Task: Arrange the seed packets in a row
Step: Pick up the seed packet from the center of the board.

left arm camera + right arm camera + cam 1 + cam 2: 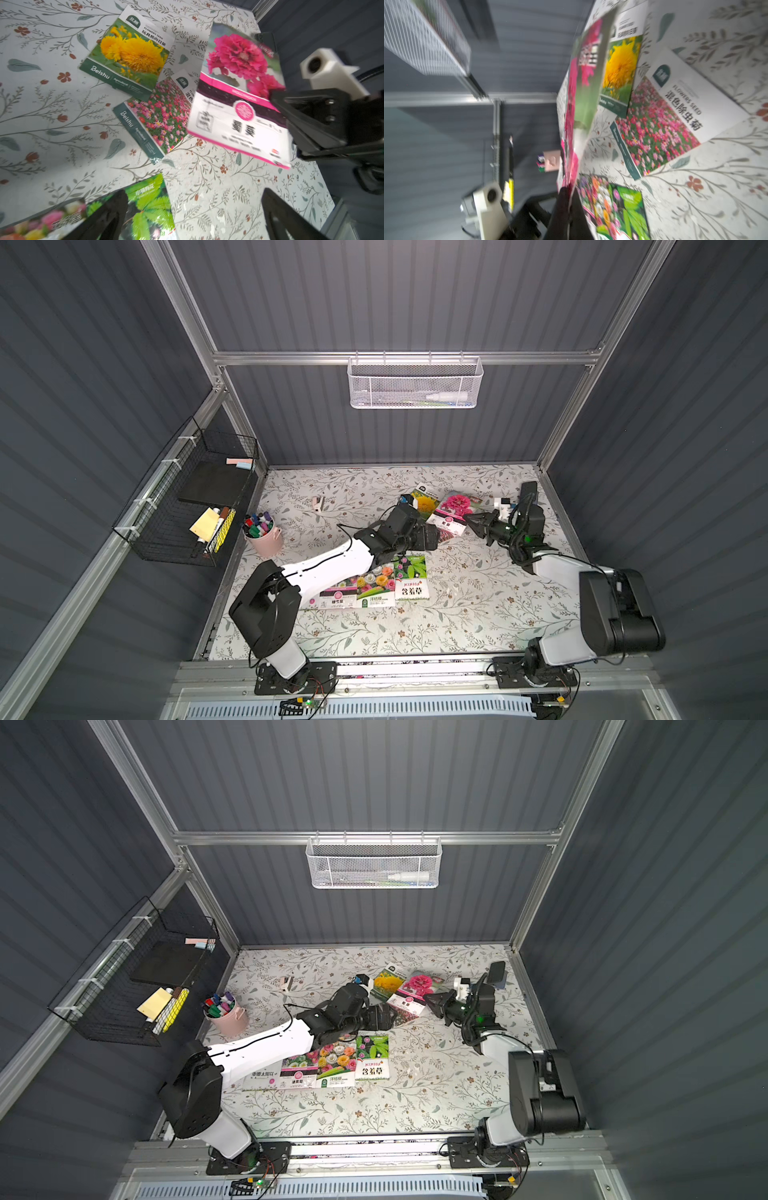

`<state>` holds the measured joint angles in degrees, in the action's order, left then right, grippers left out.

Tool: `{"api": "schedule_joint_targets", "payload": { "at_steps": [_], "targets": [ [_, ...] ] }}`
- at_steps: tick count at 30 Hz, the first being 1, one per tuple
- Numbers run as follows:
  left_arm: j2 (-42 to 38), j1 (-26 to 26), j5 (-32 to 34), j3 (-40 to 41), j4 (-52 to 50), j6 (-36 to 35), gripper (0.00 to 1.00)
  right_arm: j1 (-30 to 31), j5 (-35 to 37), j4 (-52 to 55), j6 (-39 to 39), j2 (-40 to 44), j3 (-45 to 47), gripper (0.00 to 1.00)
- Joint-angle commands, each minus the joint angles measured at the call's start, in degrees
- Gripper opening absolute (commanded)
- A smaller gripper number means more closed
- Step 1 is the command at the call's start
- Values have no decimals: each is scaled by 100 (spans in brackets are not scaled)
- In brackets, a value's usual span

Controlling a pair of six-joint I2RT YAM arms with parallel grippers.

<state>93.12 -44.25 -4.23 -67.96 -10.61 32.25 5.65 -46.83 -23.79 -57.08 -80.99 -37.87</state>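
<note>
Seed packet with sunflower [128, 54] reads "Beishu"; right end effector [568, 193] pinches pink-flower packet [239, 93]; left end effector [195, 192] spread.

Robot test cell in a lab: a left arm [328, 568] and a right arm [615, 610] stood bolted to a metal rail [415, 670] at the front of a table [478, 614] with a floral cover. Grey ribbed panels [395, 294] on an aluminium frame [407, 357] boxed it in. A white mesh basket [415, 383] hung on the back wall and a black wire basket [166, 531] on the side. A pink cup [264, 539] of markers and seed packets [411, 580] served as props, and bare wiring [316, 691] trailed at the arm bases.
</note>
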Motion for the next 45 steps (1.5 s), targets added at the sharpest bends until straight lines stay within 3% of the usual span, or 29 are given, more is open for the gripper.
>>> {"api": "schedule_joint_targets", "payload": {
  "at_steps": [1,5,13,20,23,25,29,32,39,45],
  "targets": [
    [-2,466,-1213,-322,-1269,-105,100,51,-778,2604,2016,667,-56,0],
    [37,836,-2230,-251,-597,180,99,78,-1004,2932,2348,1200,82,0],
    [562,876,-3422,-308,1025,1458,99,102,-1118,2744,2318,1691,356,0],
    [782,873,-3375,-86,1433,1925,98,96,-1063,2656,2235,1876,373,0],
    [859,873,-3339,-95,1596,2064,84,94,-1039,2607,2185,1855,401,0],
    [945,871,-3329,-124,1845,2259,65,95,-1040,2590,2188,1786,419,0],
    [1189,868,-3404,-248,2422,2710,37,94,-1052,2456,2135,1670,473,0],
    [1352,870,-3472,-337,2692,2958,24,95,-1045,2399,2108,1625,469,0],
    [1315,866,-3462,-310,2596,2845,1,77,-971,2387,2101,1592,481,0],
    [1414,796,-3383,-369,2749,2900,0,60,-958,2289,1997,1472,460,1]
  ]
}}
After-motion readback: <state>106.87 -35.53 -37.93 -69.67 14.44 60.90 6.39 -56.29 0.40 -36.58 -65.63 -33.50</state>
